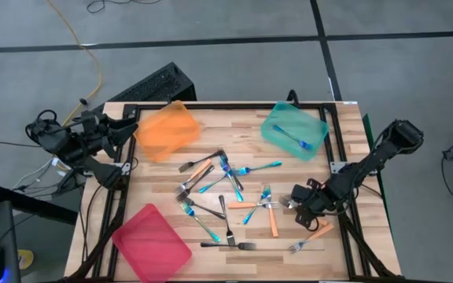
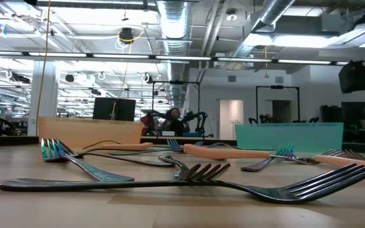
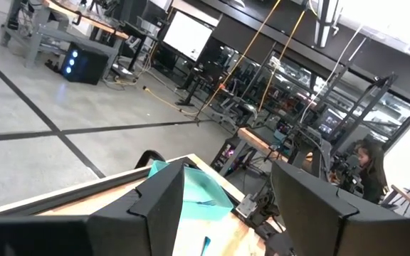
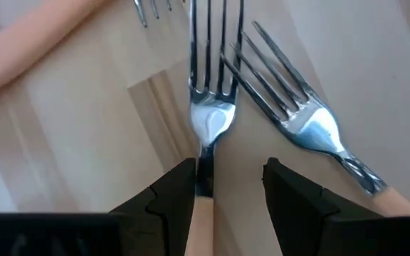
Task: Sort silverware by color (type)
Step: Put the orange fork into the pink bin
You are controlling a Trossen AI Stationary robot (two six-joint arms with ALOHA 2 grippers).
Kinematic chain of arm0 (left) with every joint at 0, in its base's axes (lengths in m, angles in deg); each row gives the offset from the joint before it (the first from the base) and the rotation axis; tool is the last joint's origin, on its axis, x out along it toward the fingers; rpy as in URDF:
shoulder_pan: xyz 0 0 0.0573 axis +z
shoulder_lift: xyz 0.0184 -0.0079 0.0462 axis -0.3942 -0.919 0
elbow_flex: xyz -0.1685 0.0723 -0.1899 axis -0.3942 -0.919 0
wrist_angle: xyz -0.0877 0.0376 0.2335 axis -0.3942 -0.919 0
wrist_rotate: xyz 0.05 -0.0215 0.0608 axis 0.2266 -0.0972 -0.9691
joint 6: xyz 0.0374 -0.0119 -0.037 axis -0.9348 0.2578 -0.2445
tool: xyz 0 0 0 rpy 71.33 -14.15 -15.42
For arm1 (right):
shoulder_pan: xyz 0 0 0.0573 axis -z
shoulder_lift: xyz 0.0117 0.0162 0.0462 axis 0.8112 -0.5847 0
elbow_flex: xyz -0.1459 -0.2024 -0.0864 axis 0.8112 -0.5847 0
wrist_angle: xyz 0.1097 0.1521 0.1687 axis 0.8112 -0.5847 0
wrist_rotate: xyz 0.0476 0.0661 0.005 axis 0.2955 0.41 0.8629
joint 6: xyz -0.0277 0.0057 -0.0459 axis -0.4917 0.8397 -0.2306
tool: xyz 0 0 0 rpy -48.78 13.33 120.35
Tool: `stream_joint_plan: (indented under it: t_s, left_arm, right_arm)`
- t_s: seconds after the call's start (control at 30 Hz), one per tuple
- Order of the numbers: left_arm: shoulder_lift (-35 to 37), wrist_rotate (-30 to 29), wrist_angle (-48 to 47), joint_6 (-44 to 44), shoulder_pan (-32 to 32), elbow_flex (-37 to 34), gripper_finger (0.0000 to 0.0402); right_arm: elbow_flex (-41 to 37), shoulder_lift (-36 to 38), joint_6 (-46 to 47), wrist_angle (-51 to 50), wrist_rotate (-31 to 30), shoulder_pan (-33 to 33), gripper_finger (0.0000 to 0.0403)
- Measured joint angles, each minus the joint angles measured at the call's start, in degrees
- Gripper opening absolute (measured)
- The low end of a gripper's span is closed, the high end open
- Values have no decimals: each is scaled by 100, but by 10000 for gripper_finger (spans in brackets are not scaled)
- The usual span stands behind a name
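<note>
The teal tray (image 1: 288,128) at the far right holds one blue-handled fork (image 1: 294,140); the orange tray (image 1: 166,130) and pink tray (image 1: 149,243) hold nothing visible. Remaining forks (image 1: 225,193) lie scattered mid-table, where the right gripper (image 1: 296,203) straddles an orange-handled fork (image 4: 206,135), fingers spread. The left gripper (image 1: 129,131) waits spread at the far left

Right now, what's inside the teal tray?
One blue-handled fork lies inside the teal tray, toward its right side. Nothing else shows through the translucent tray from above. From table height its wall hides the contents.
</note>
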Motion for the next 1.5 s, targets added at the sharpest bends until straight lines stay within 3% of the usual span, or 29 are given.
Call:
stream_joint_plan:
  t_s: [0.83,1.17,1.5]
  left_arm:
    - [1,-155,-2,-13,-1,0,197]
    - [1,-151,-2,-11,1,0,197]
    - [1,-146,4,-6,2,0,197]
  right_arm:
    - [-114,-300,-88,204,97,5,147]
    - [-119,-309,91,253,407,22,40]
    - [232,-302,172,80,588,13,38]
